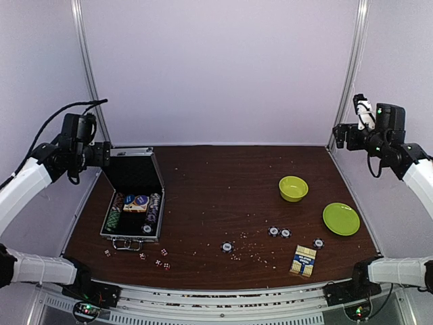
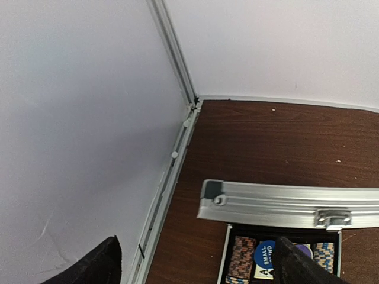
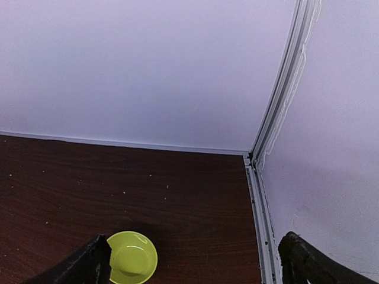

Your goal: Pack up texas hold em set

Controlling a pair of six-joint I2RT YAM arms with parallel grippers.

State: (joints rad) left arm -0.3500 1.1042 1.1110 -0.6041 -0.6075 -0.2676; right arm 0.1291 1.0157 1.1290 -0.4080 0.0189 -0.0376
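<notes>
Below the released left pincer (image 2: 196,248), the stiff case (image 2: 284,204) is being seen open; loose chips (image 1: 227,247), far from the released right pincer (image 3: 196,245), are being judged slippery, best pinched edgewise.

Quantities: one open case (image 1: 132,170), one bowl (image 1: 293,187), one plate (image 1: 341,219), four loose chips (image 1: 227,247), one loose card box (image 1: 303,261); dice (image 1: 142,256) too small to count.

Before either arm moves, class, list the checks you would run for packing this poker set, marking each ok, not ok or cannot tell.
1. Case lid open: ok.
2. Left end effector open, empty: ok.
3. Right end effector open, empty: ok.
4. Chips all in case: not ok, several lie outside.
5. Card box packed: not ok, outside.
6. Dice packed: not ok, scattered before case.
</notes>
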